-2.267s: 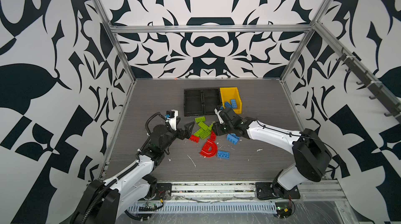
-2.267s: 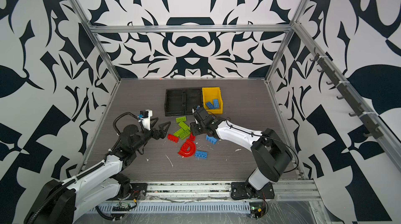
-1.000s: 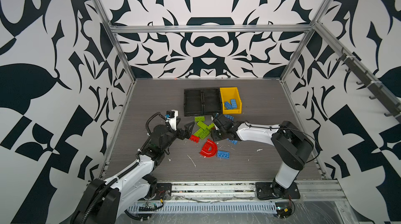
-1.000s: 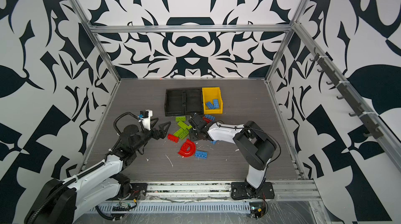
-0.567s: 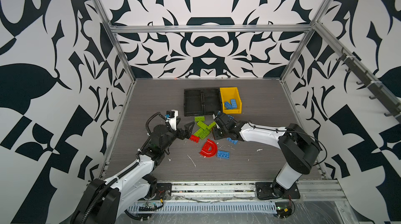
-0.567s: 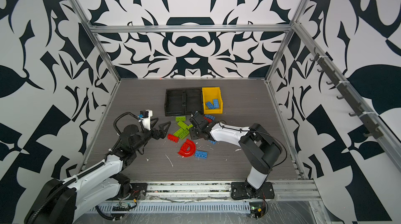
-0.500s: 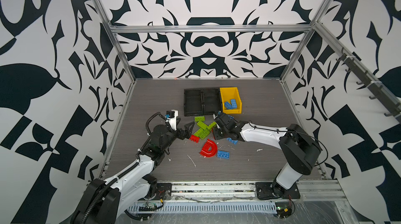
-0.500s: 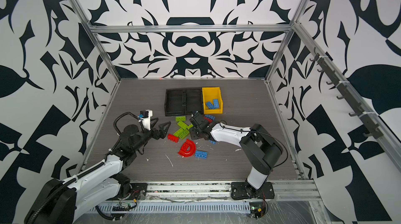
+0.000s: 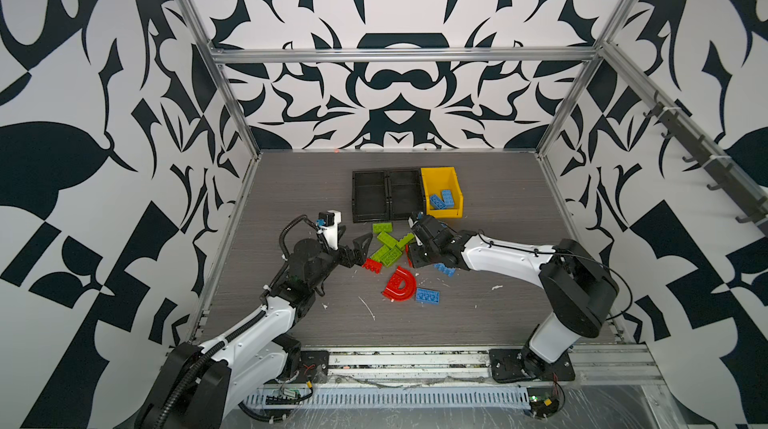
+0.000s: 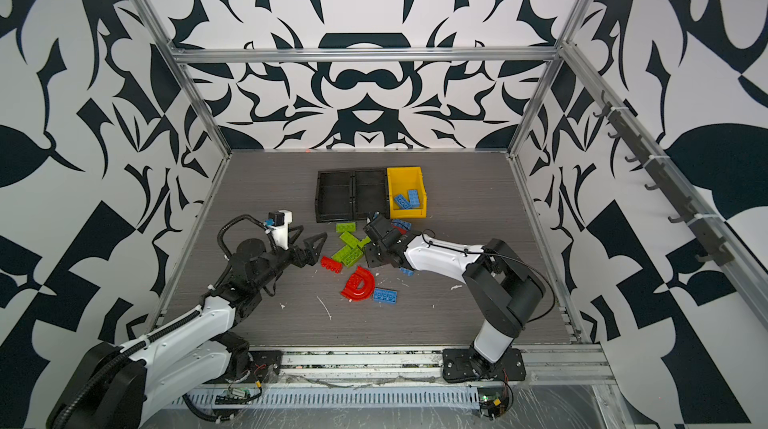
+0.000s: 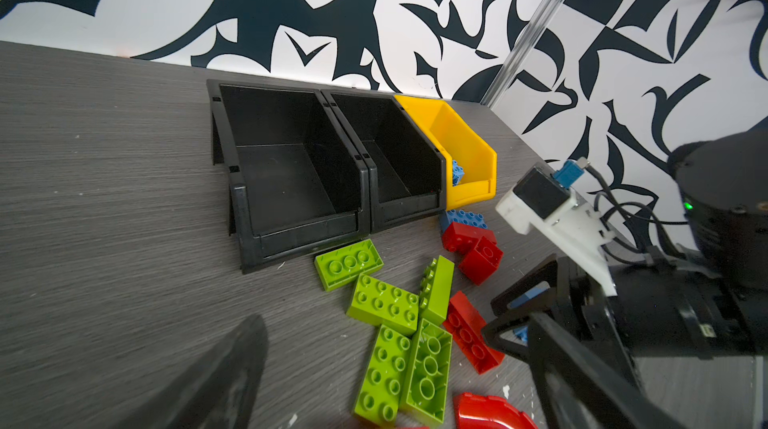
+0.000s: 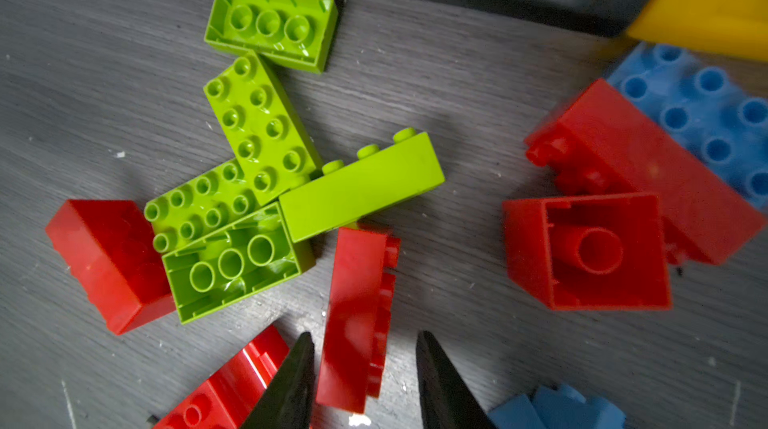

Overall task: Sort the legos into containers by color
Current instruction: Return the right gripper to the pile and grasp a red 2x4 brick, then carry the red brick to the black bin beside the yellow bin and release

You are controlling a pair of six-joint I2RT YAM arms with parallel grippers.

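Note:
Loose legos lie in front of three containers: two black bins [image 9: 370, 196] [image 9: 405, 194] and a yellow bin [image 9: 438, 173] holding two blue bricks [image 9: 442, 199]. Several lime green bricks [image 9: 388, 244] are clustered mid-table. My right gripper [image 12: 363, 335] is low over the pile and open, its jaws straddling a red brick [image 12: 357, 319] that stands on its side, with a gap on one side. My left gripper [image 9: 358, 251] is wide open and holds nothing, just beside another red brick [image 9: 372, 265].
A red half-round arch [image 9: 400, 284] and a blue brick [image 9: 427, 295] lie nearer the front. Two more red bricks [image 12: 590, 248] and a blue plate [image 12: 706, 115] sit by the yellow bin's front. White flecks dot the grey table [image 9: 498, 206].
The right arm's elbow has drawn slightly in toward the middle while its gripper came down low over the red bricks. The left arm has not moved.

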